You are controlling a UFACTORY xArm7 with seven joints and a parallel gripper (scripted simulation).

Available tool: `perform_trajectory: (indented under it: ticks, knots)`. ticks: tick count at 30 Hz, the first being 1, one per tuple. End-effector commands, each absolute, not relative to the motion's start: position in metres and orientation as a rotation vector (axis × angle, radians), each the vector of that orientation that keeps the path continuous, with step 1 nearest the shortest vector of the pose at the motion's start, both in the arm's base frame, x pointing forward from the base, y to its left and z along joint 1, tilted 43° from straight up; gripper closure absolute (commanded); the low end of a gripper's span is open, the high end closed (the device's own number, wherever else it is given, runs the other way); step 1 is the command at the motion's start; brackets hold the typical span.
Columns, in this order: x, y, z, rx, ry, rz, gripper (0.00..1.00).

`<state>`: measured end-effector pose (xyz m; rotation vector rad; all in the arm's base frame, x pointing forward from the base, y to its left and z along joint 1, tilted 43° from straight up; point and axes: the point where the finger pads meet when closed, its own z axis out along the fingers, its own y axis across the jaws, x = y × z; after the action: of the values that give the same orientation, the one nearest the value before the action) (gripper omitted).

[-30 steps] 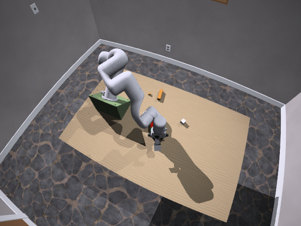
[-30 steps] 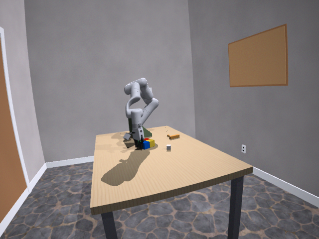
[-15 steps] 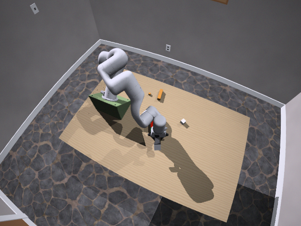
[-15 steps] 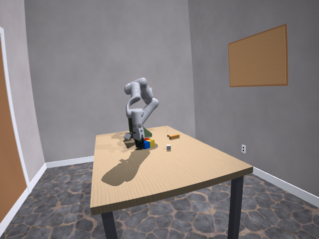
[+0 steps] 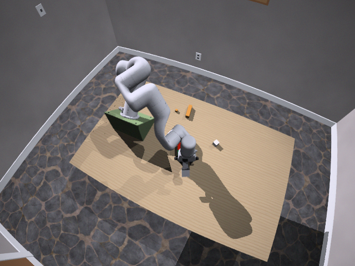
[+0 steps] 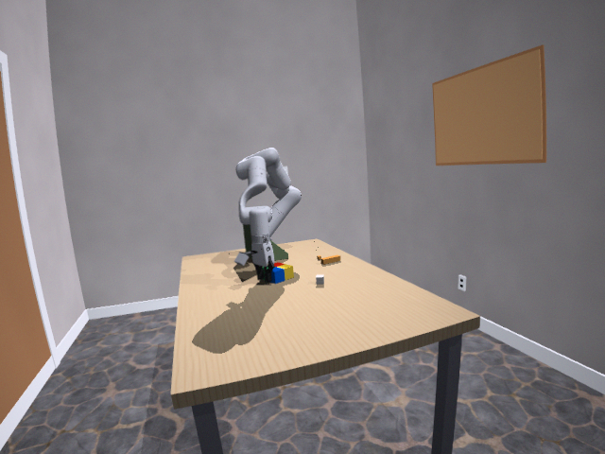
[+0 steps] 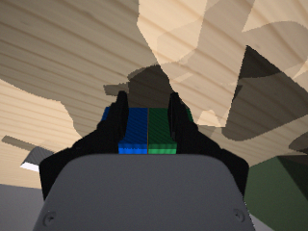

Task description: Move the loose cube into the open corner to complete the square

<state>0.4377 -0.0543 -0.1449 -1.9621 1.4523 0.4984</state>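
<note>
In the exterior view a blue cube (image 6: pixel 278 274), a yellow cube (image 6: pixel 288 270) and a red cube (image 6: pixel 278 264) stand packed together on the wooden table. My gripper (image 6: pixel 264 275) is down at their left side. In the wrist view the blue cube (image 7: pixel 133 130) and a green cube (image 7: pixel 162 130) sit side by side and touch along one face. My gripper (image 7: pixel 148 101) is half open, and its dark fingers reach down beside both cubes, one finger by each. It grips neither. In the top view the wrist hides most of the cubes; only a sliver of red (image 5: pixel 178 146) shows.
A small white cube (image 5: pixel 216 142) lies to the right of the group; it also shows in the exterior view (image 6: pixel 319 280). An orange bar (image 5: pixel 188 110) and a tiny orange block (image 5: pixel 176 110) lie farther back. The arm's green base (image 5: pixel 130 123) stands at the table's left.
</note>
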Motion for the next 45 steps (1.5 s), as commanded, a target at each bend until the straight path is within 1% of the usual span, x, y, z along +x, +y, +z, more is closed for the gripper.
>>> perform_trajectory:
  ticks: [1,31,45]
  knots:
    - [0.439,-0.056,-0.144,-1.962,1.455,0.493,0.49]
    - [0.442,-0.066,-0.148,-1.962,1.455,0.493,0.49]
    - [0.440,-0.086,-0.126,-1.962,1.455,0.493,0.49]
